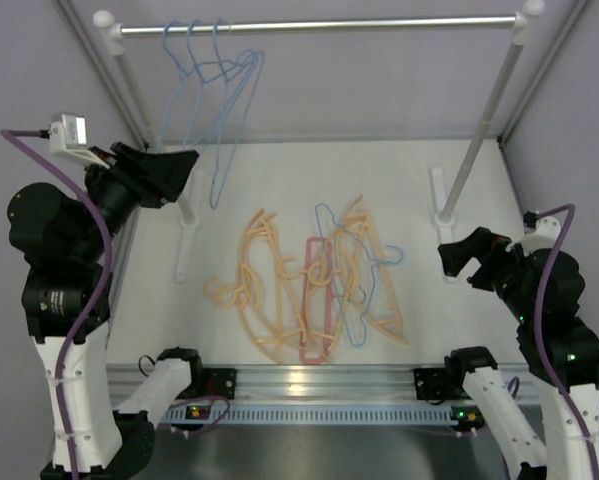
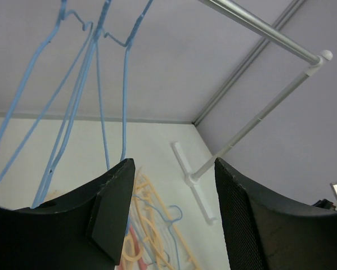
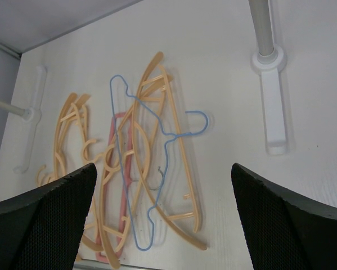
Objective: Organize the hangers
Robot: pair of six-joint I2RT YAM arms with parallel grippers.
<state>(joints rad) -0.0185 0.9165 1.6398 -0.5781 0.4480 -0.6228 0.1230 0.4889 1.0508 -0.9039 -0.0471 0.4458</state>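
A silver rail (image 1: 319, 25) spans 2 white posts (image 1: 488, 120) standing on the white table (image 1: 309, 170).

Inspection, colours only:
- The hanging hangers (image 1: 214, 80) are light blue wire.
- On the white surface (image 1: 479, 330) lie peach-orange hangers (image 1: 357, 225), one pink-red hanger (image 1: 315, 356) and a light-blue wire hanger (image 3: 140, 246).
- The rail (image 1: 379, 22) is silver and its posts (image 1: 484, 125) are white.
- The left end effector (image 1: 187, 170) and right end effector (image 1: 459, 262) are black, with finely dotted pads (image 3: 281, 225).
- The cables (image 1: 106, 262) are purple.
- The walls (image 1: 379, 90) are pale lilac-grey.
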